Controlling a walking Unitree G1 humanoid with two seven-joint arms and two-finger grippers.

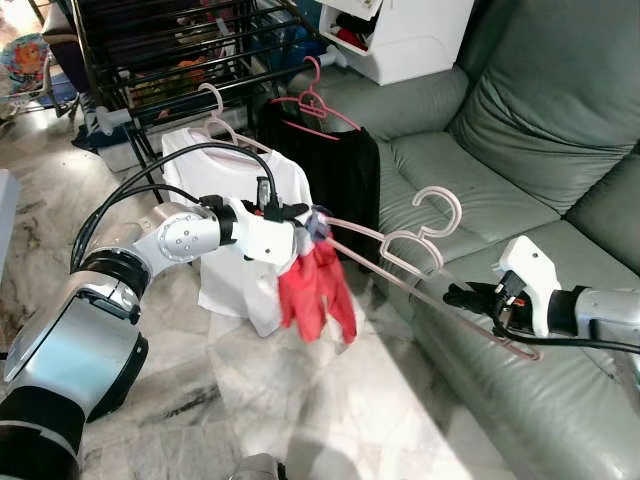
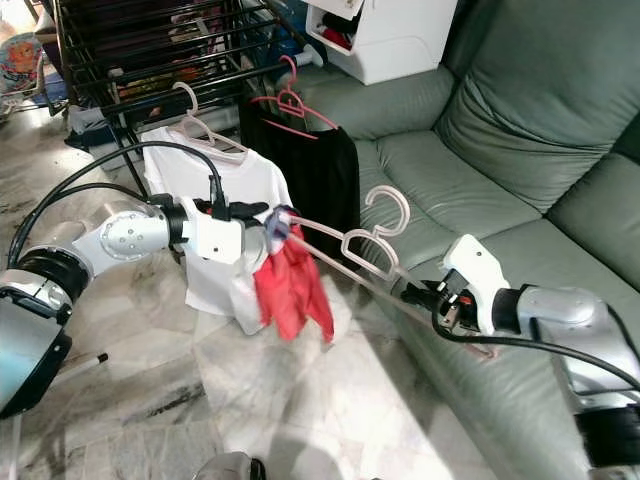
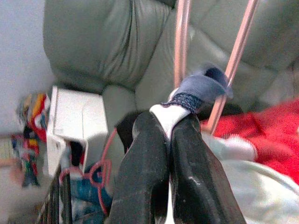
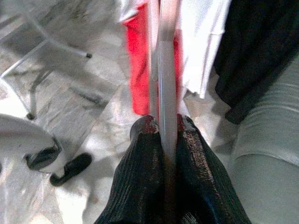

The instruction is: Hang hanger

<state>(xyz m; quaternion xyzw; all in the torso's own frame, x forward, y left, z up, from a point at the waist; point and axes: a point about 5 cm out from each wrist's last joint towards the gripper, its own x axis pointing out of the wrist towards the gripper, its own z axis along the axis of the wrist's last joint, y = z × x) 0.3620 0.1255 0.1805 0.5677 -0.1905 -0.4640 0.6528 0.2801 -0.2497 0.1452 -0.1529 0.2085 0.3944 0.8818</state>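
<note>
- A lived-in home, by the look of it a sitting room doubling as a laundry corner.
- A grey-green leather sofa (image 1: 520,150) fills the space beyond and beneath the right tool (image 1: 462,296).
- A black drying rack (image 1: 170,50) stands behind the left tool (image 1: 305,215), with a white T-shirt (image 1: 235,185) and a black garment (image 1: 335,165) on hangers.
- Marble-patterned floor tiles (image 1: 200,390) lie below both tools.
- A white storage unit (image 1: 400,35) sits past the sofa arm.
</note>
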